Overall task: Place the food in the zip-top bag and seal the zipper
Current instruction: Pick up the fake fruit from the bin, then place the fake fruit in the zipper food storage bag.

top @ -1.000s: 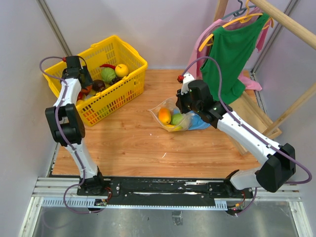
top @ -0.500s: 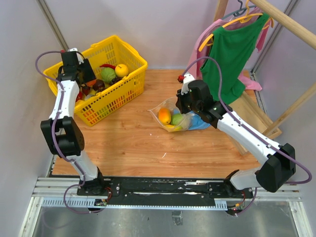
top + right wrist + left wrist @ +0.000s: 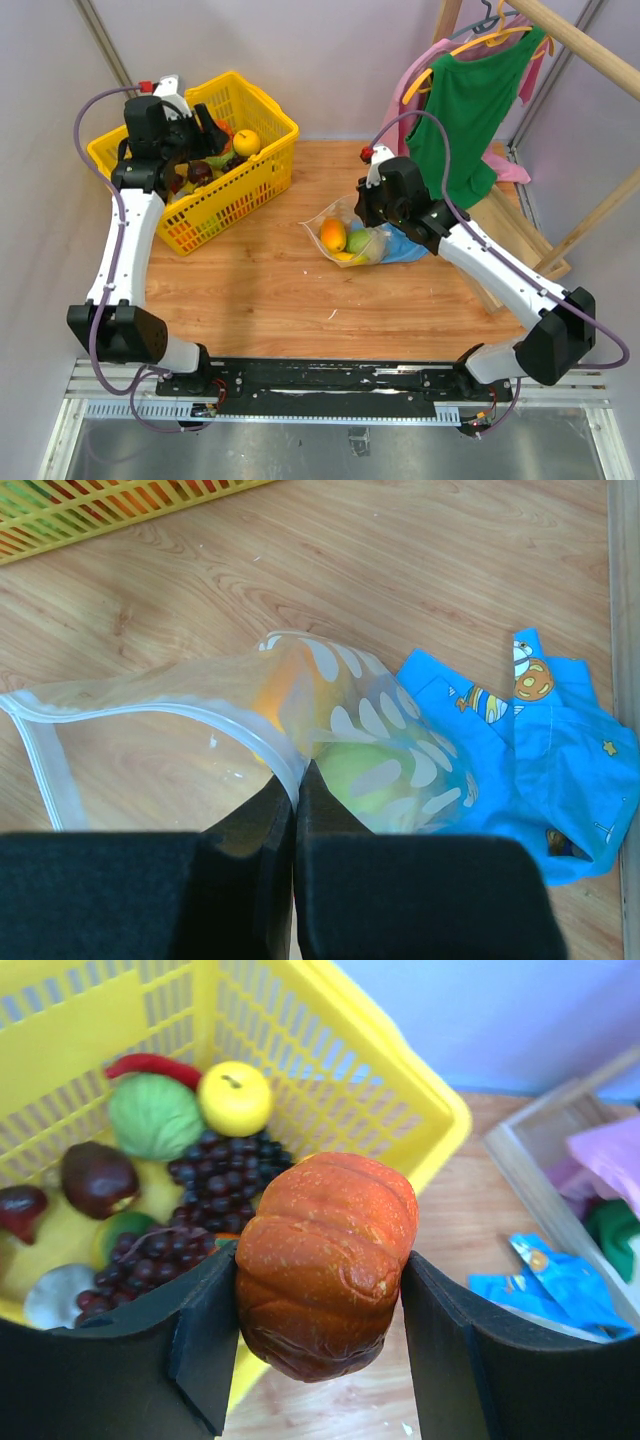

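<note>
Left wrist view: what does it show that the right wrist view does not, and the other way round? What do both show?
Only the left wrist view: the left gripper holding an orange pumpkin toy, and the cabbage, grapes and yellow fruit in the yellow basket.
Only the right wrist view: the right gripper shut on the mouth edge of the zip-top bag, with food inside.
Both: the basket, the blue cloth, the wooden table.

Glossy clear zip-top bag [image 3: 385, 765], wooden table [image 3: 450, 560]

Yellow mesh basket [image 3: 235, 195] back-left on wood tabletop [image 3: 290, 295]. Blue cloth [image 3: 407, 250] crumpled, centre-rt. Green shirt [image 3: 470, 105] & pink garment [image 3: 400, 95] on hangers, wooden rack [image 3: 590, 48] back-rt.
</note>
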Robot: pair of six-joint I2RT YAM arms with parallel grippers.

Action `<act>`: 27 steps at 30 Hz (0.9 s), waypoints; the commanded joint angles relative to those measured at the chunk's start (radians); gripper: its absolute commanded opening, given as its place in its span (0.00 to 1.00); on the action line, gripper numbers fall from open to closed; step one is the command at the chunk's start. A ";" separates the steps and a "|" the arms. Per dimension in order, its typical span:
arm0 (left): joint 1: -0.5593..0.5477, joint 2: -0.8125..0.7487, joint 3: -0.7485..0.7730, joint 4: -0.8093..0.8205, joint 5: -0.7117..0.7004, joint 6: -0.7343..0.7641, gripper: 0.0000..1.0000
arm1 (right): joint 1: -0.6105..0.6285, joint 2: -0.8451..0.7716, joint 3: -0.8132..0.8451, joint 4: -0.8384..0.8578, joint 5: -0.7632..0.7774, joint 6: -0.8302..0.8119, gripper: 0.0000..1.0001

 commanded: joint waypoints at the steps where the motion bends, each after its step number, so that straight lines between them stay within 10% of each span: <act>1: -0.087 -0.052 -0.016 0.021 0.094 0.045 0.08 | -0.013 0.020 0.062 -0.040 -0.002 0.027 0.01; 27: -0.694 -0.328 -0.469 0.325 0.195 0.342 0.05 | -0.013 0.061 0.111 -0.087 -0.050 0.055 0.00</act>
